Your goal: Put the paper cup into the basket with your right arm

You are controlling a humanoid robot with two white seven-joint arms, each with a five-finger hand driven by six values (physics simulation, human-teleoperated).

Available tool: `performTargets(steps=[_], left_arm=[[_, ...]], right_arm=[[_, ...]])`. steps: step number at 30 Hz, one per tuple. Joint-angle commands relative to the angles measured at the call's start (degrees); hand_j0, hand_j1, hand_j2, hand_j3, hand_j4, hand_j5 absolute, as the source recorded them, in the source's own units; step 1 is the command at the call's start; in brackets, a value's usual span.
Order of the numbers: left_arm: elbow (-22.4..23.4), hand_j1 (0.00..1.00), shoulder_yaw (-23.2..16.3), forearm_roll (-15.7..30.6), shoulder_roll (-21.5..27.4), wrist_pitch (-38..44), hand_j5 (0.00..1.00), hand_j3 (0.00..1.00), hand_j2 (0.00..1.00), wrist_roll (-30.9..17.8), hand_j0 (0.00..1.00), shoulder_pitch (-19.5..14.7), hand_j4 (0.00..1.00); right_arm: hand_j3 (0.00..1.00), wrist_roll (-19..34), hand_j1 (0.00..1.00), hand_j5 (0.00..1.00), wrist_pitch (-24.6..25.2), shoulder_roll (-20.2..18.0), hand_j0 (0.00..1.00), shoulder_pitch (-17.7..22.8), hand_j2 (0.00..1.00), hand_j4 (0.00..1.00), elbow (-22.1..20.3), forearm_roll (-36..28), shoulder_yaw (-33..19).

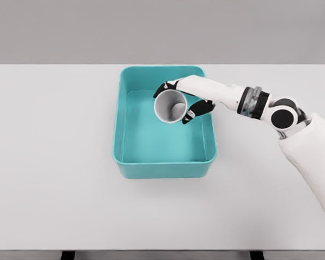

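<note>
A white paper cup (169,106) lies tipped on its side, its open mouth facing me, held over the inside of the teal basket (165,169). My right hand (185,101) reaches in from the right across the basket's right wall, its black-tipped fingers curled around the cup from above and below. The cup hangs over the basket's upper right part; I cannot tell whether it touches the floor. My left arm does not show.
The basket stands in the middle of a white table (54,162). My right forearm (260,105) crosses the table to the right of the basket.
</note>
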Motion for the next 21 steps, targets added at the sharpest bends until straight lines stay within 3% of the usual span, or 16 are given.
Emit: performTargets(steps=[1,6,10,11,12,21], left_arm=[[-0.1,1.0,0.0,0.0,0.0,0.0,1.0,1.0,1.0,0.0,1.0,0.0,1.0],[0.0,1.0,0.0,0.0,0.0,0.0,1.0,1.0,1.0,0.0,1.0,0.0,1.0],[0.0,1.0,0.0,0.0,0.0,0.0,1.0,1.0,1.0,0.0,1.0,0.0,1.0],[0.0,1.0,0.0,0.0,0.0,0.1,1.0,1.0,1.0,0.0,1.0,0.0,1.0],[0.0,1.0,0.0,0.0,0.0,0.0,1.0,1.0,1.0,0.0,1.0,0.0,1.0],[-0.1,1.0,0.0,0.0,0.0,0.0,1.0,1.0,1.0,0.0,1.0,0.0,1.0]], right_arm=[[0.63,0.0,0.63,0.63,2.9,1.7,0.63,0.0,0.63,0.63,0.0,5.3,0.4],[0.64,0.0,0.64,0.64,7.1,6.3,0.64,-0.1,0.64,0.64,-0.1,18.3,2.2],[0.68,0.0,0.68,0.68,8.6,6.4,0.68,-0.5,0.68,0.68,-3.7,21.9,2.7],[0.78,0.0,0.78,0.78,9.4,6.4,0.78,-0.5,0.78,0.78,-4.7,23.5,2.8],[1.0,0.0,1.0,1.0,9.4,6.5,1.0,-0.5,1.0,1.0,-5.0,24.7,2.7],[1.0,0.0,1.0,1.0,9.4,6.3,1.0,-0.5,1.0,1.0,-5.7,24.1,2.2]])
